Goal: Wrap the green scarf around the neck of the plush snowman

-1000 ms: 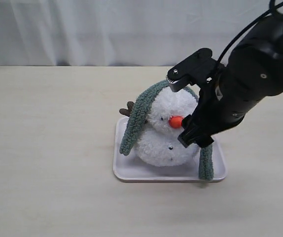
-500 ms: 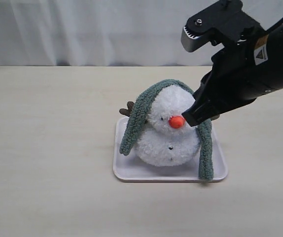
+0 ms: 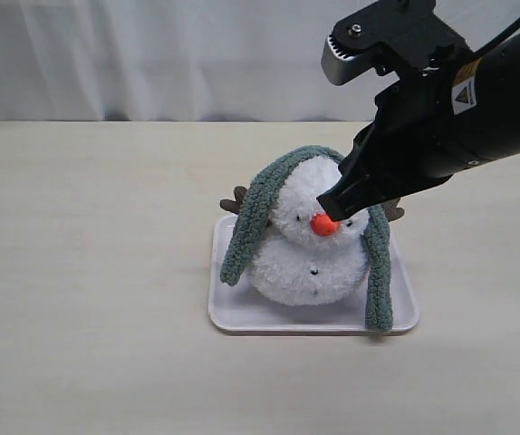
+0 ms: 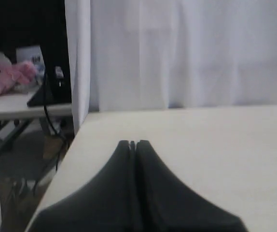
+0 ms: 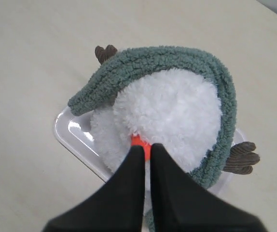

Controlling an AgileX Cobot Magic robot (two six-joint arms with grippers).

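Your right gripper hangs closed and empty beside the nose of the plush snowman. The green scarf drapes over its head, ends reaching the tray edges. Bare table surrounds it; your left gripper is closed too.

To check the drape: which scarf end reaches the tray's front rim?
The scarf end below the right end effector; the other end stops higher, by the tray side.

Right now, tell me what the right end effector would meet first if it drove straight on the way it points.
Probably the orange nose of the plush snowman, just ahead of the shut right end effector; depth is unclear.
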